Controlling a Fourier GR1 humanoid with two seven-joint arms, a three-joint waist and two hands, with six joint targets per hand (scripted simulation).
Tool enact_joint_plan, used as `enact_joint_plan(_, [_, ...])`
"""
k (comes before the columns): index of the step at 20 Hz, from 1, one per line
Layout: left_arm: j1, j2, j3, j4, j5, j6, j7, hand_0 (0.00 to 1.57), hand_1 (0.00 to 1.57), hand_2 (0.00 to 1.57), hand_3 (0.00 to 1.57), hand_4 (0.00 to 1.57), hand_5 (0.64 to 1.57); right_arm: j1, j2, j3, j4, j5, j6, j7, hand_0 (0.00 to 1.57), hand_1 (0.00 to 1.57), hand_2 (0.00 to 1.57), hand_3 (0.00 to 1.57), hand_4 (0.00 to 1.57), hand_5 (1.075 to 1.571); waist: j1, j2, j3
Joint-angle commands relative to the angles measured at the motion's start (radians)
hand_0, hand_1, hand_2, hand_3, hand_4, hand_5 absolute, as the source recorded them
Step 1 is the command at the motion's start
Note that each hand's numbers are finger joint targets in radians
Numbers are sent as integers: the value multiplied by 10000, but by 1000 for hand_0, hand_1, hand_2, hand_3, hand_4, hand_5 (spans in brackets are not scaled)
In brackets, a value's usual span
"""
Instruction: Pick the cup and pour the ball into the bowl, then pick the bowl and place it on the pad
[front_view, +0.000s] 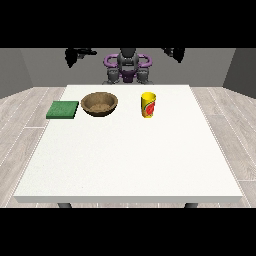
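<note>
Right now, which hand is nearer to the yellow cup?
The left hand, at the view's right, raised above and just right of the yellow cup. The hand at the view's left hangs far off, beyond the wooden bowl.

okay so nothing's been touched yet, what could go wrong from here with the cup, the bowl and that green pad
1. The yellow cup stands upright and apart from the wooden bowl; tipped before it is over the bowl, it may spill the ball onto the white table.
2. The green pad lies at the table's edge at the view's left; a bowl set down off-centre could overhang it.
3. Both hands hang high behind the table, so a long reach may nudge the cup over.
</note>
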Motion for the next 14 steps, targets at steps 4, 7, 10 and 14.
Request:
enact_joint_plan(4, [-1501, -192, 110, 859, -569, 599, -952, 0, 0, 0, 0, 0, 1403, -940, 43, -121, 1106, -51, 394, -1102, 0, 0, 0, 0, 0, 1570, -326, 1379, 15])
enact_joint_plan(7, [-2198, -197, 93, 1078, -704, 730, -1241, 0, 0, 0, 0, 0, 1415, -1432, -46, -327, 2122, 198, 538, -2403, 0, 0, 0, 0, 0, 1569, -201, 2127, 19])
enact_joint_plan(10, [-2407, -70, 548, 2364, -465, 479, -2143, 0, 0, 0, 0, 0, 1393, -1763, 61, -138, 2111, 356, 409, -2474, 0, 0, 0, 0, 0, 1568, -446, 2497, 13])
enact_joint_plan(14, [-2085, -218, 854, 4152, -579, 293, -4287, 0, 0, 0, 0, 0, 1381, -1996, 103, 53, 1523, 299, 332, -2006, 0, 0, 0, 0, 0, 1569, -782, 2803, 7])
